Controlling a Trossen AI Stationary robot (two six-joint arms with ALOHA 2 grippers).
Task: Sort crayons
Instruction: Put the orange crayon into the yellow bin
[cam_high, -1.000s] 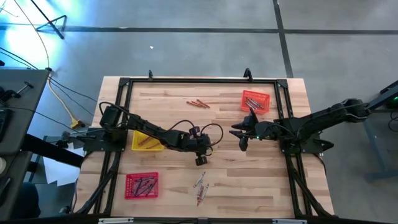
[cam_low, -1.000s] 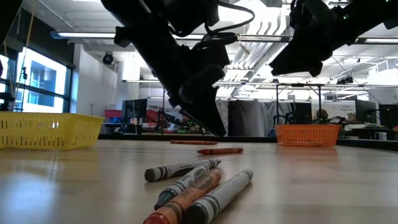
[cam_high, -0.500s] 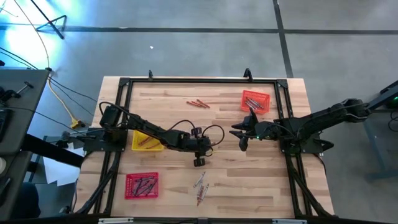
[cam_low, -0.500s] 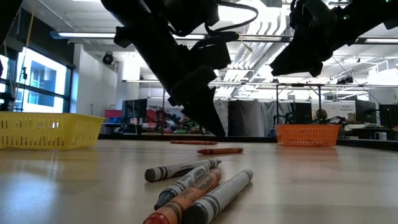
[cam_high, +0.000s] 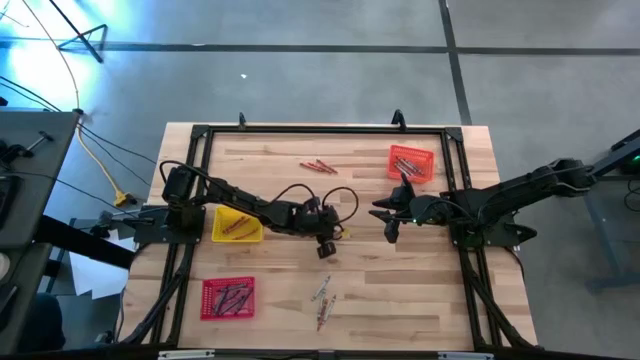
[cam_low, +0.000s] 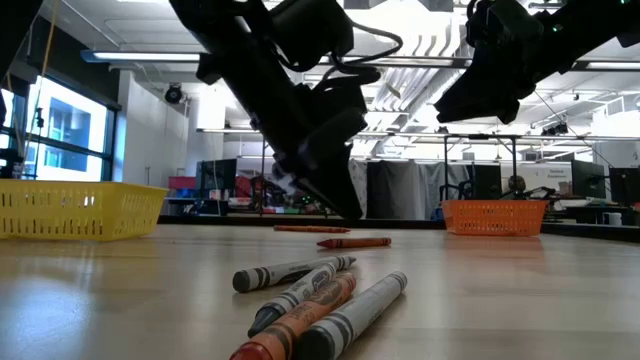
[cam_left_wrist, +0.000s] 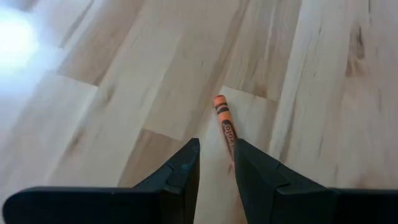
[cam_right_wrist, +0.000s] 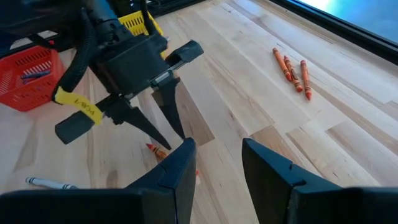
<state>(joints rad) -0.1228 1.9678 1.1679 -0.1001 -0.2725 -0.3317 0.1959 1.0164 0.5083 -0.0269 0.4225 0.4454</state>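
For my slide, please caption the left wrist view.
Left pincer open above an orange crayon on the wooden table.

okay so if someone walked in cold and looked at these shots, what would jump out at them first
Probably the left gripper near the table's middle, part open above an orange crayon on the table. Next, the right gripper hanging open just beside it, and the loose crayons lying close to the low camera. The orange tray sits at the far right corner.
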